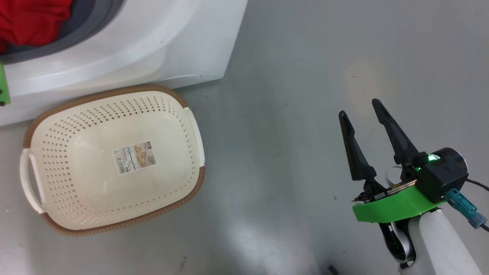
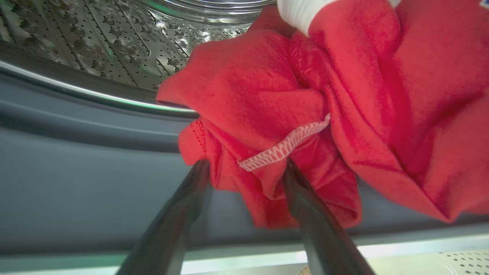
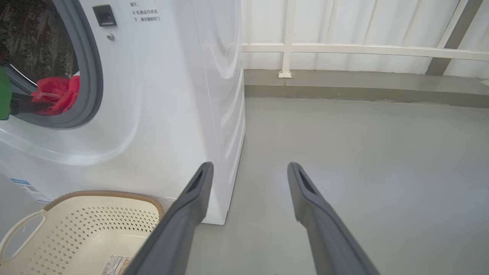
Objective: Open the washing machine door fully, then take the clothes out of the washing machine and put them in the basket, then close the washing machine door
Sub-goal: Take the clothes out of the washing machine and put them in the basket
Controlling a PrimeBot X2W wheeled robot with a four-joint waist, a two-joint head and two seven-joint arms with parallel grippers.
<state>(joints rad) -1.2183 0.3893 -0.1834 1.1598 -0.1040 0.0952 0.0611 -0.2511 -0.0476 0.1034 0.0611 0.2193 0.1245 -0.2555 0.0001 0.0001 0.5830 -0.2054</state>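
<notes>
The white washing machine stands at the upper left; its door is out of view. Red clothes spill from the perforated steel drum over the grey rubber ring. My left gripper is open, its fingertips against a hanging fold of the red fabric with a white-stitched hem between them. The same clothes show in the machine's mouth. The cream basket sits on the floor before the machine, holding only its paper label. My right gripper hovers open over bare floor, far right of the basket.
Grey floor spreads to the right of the machine and the basket. A low grey kerb and a white railed wall close off the far side. A corner of the basket lies below the machine's mouth.
</notes>
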